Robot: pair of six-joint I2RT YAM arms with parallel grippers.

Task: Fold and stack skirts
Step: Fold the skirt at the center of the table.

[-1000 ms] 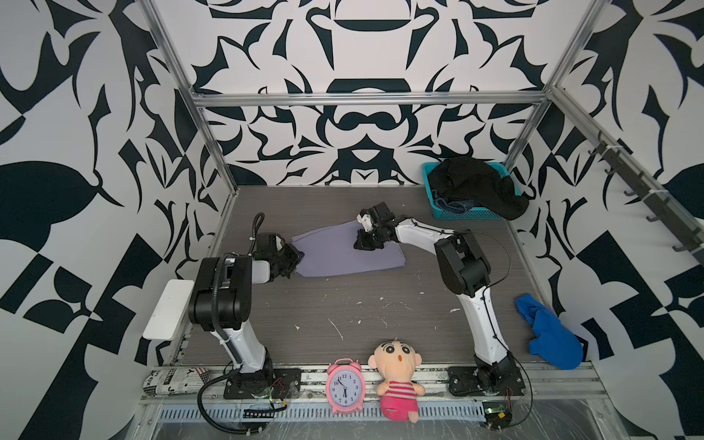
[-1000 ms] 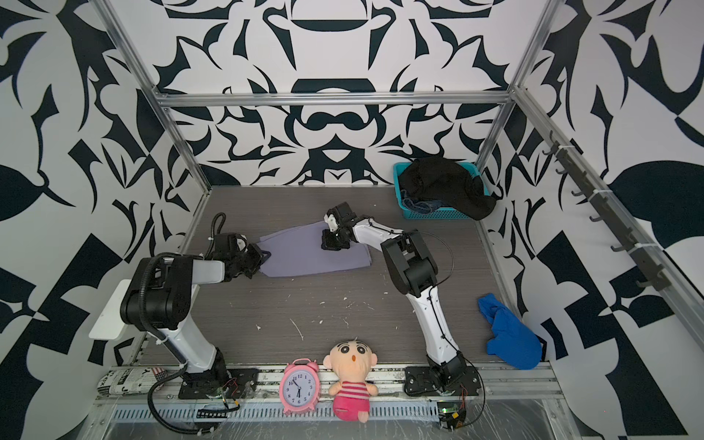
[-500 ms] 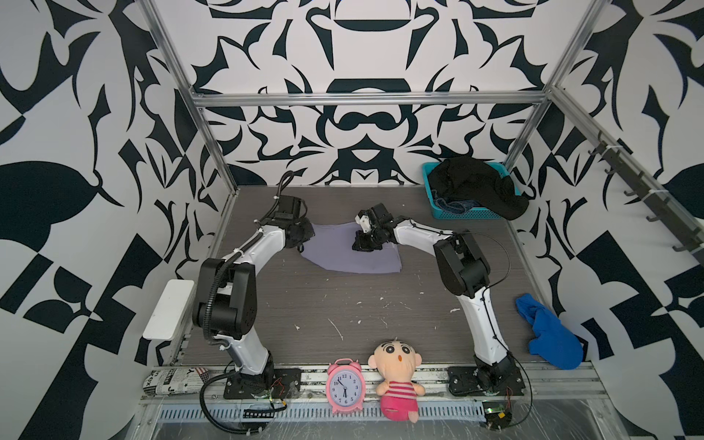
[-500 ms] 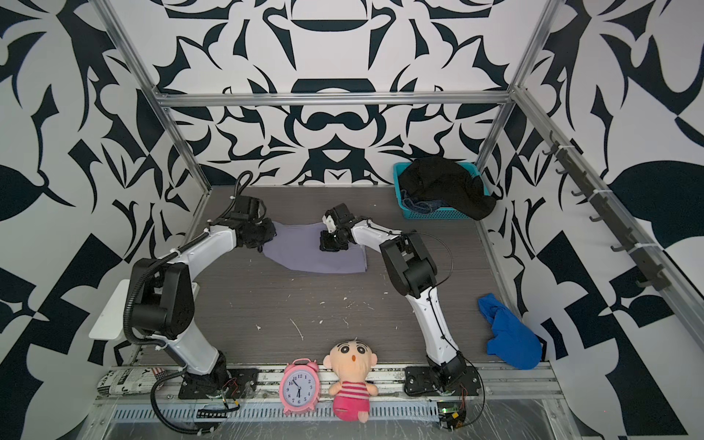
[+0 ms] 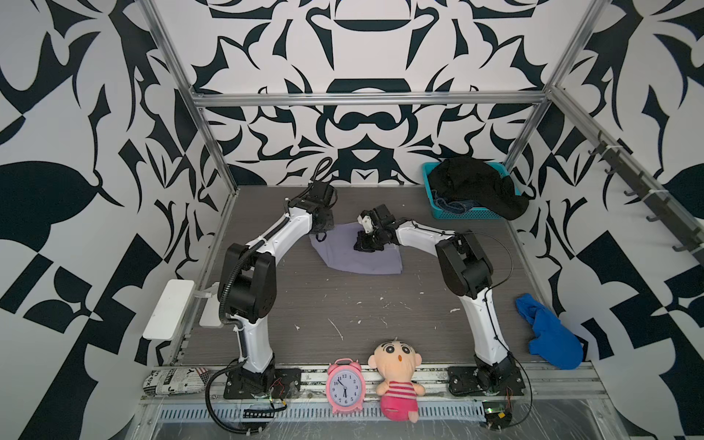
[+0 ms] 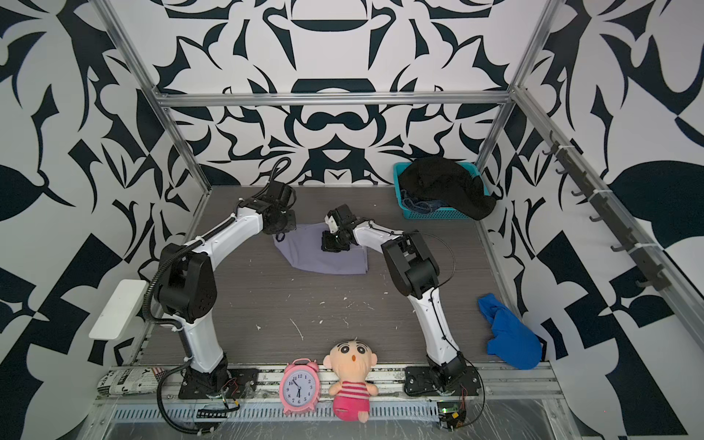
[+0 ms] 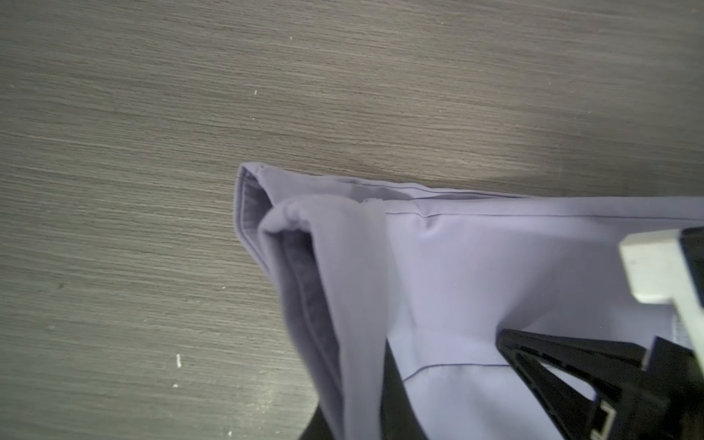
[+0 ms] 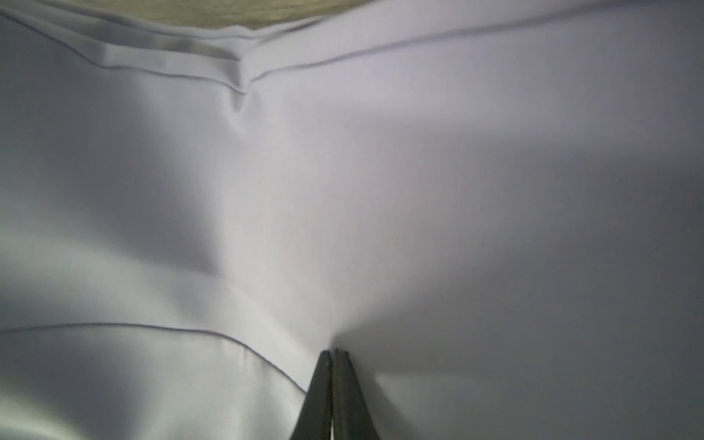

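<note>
The lavender skirt (image 5: 365, 261) (image 6: 331, 263) lies partly folded mid-table. My left gripper (image 5: 323, 229) (image 6: 284, 230) is at its far left corner and is shut on a fold of the lavender cloth (image 7: 354, 304), which runs down between the dark fingers (image 7: 392, 384). My right gripper (image 5: 364, 245) (image 8: 333, 352) is shut, its tips resting on the skirt's far middle with no cloth seen between them. The black skirt (image 5: 472, 186) drapes over the teal basket (image 5: 468, 216). A bit of the denim skirt (image 5: 453, 205) shows inside the basket.
A bright blue cloth (image 5: 548, 335) lies at the table's right edge. Along the front rail stand a pink clock (image 5: 344, 386), a plush doll (image 5: 398, 377) and a rolled newspaper (image 5: 175, 379). A white plate (image 5: 169, 308) juts out at the left. White crumbs dot the table.
My left gripper swung from the skirt's near left side to its far left corner, dragging that edge along. The skirt now looks narrower. The right gripper stayed put.
</note>
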